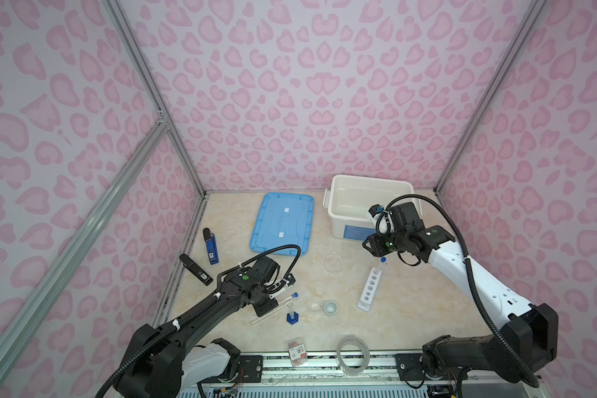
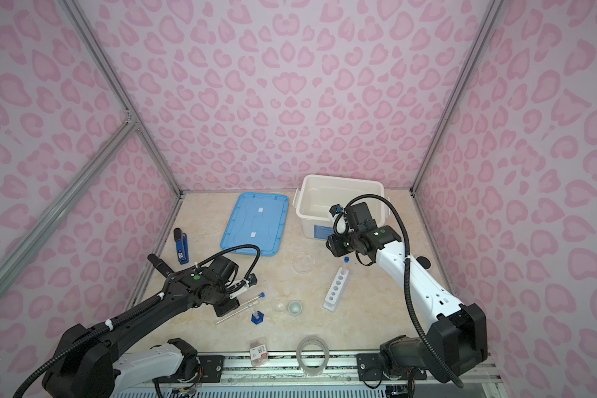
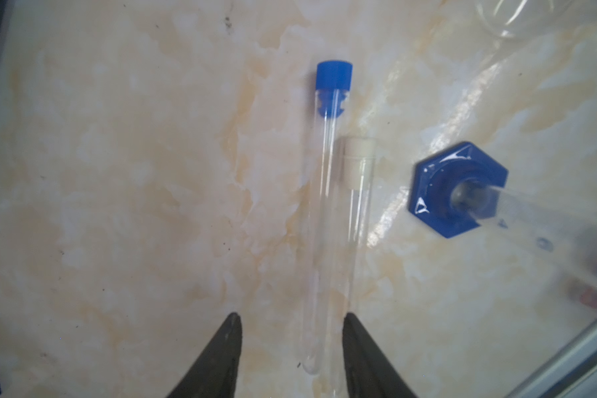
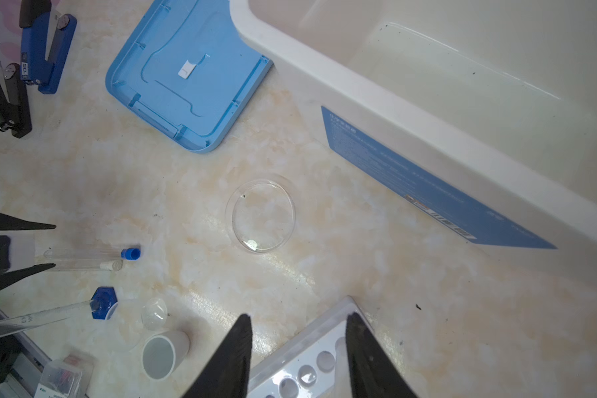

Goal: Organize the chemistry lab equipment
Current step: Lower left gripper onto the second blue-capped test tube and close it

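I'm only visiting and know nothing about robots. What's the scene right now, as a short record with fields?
Left gripper: open, jaws either side of a lying blue-capped tube
Right gripper: open, above the white rack
Racked tube: upright at the rack's far end
White bin: blue lid off, flat beside it

**Operator:** State the lighting at the petri dish [image 4: 261, 215].

**Arm:** Bright, even, from overhead. My right wrist view shows pale glare streaks on the tabletop [image 4: 359, 241] just beside the dish. Shadows are faint.

**Operator:** State the focus.

**Arm:** My left wrist view blurs the small blue-based cylinder [image 3: 510, 213]. In both top views the wall pattern [image 1: 290, 103] stretches toward the edges.
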